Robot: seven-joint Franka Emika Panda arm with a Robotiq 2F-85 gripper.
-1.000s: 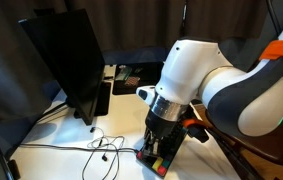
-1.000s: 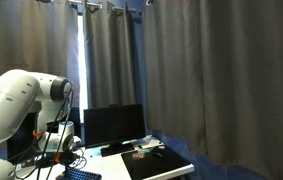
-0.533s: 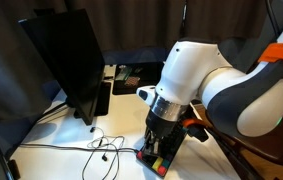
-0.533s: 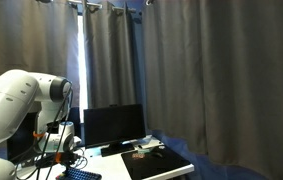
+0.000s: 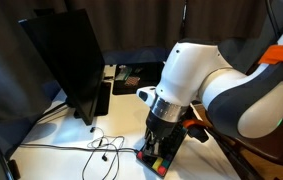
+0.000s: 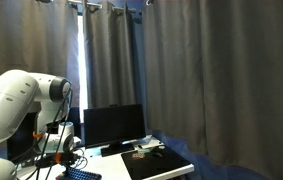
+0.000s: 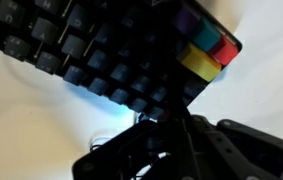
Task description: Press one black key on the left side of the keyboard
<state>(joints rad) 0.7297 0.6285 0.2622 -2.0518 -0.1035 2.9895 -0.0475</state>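
Note:
The keyboard (image 7: 91,55) fills the top of the wrist view, with rows of black keys and red, yellow, green and blue keys (image 7: 207,48) at one end. My gripper (image 7: 171,112) is shut, its fingertips together and down on the black keys close to that coloured end. In an exterior view the gripper (image 5: 162,140) points straight down onto the keyboard's coloured end (image 5: 156,161), and the arm hides most of the keyboard. In an exterior view only a corner of the keyboard (image 6: 81,174) shows under the arm.
A large black monitor (image 5: 66,65) stands on the white table (image 5: 61,135), also seen in an exterior view (image 6: 112,126). A flat black mat (image 6: 156,161) lies beyond it. Loose cables (image 5: 101,146) lie beside the gripper. Dark curtains hang behind.

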